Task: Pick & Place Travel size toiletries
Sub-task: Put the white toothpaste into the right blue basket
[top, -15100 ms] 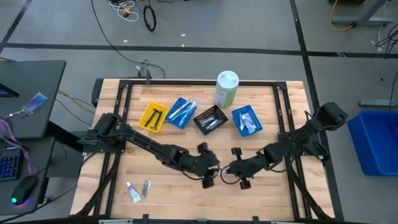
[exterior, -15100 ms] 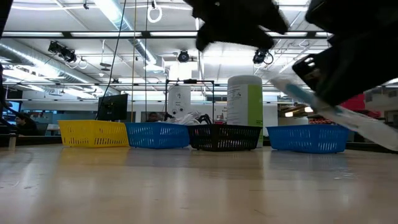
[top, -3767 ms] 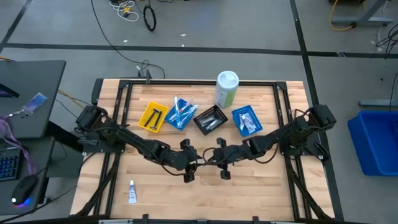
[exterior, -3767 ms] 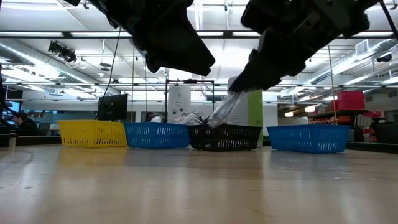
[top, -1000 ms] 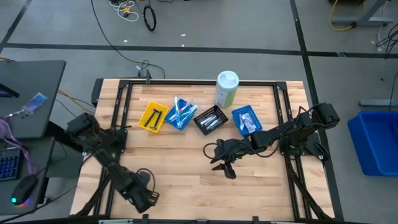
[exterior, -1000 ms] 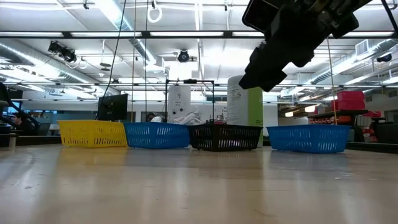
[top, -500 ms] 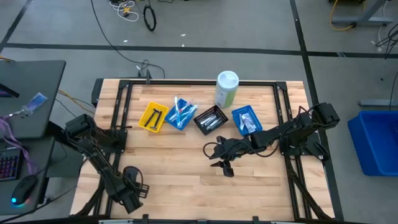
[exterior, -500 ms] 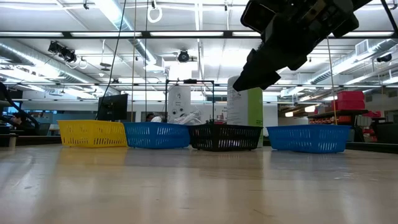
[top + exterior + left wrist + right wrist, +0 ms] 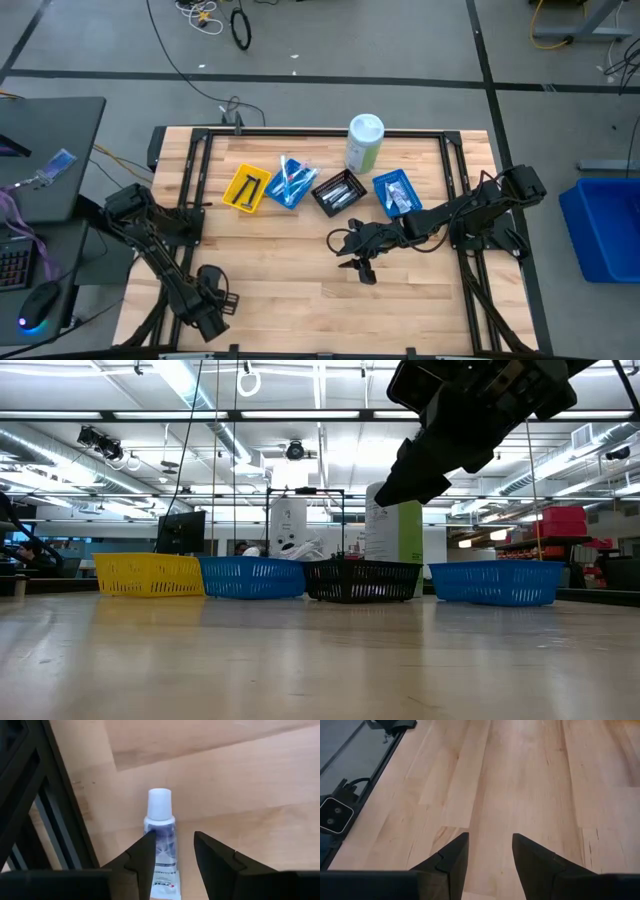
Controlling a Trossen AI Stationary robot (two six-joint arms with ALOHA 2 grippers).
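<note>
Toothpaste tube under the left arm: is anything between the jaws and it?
Nothing visible. The left gripper hangs open right over the toothpaste tube, jaws on either side, only bare table around it.

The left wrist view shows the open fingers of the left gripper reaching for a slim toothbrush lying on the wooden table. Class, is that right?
Not quite. The left wrist view shows the left gripper with open fingers over a small white-capped toothpaste tube, not a toothbrush, lying on the wooden table.
</note>
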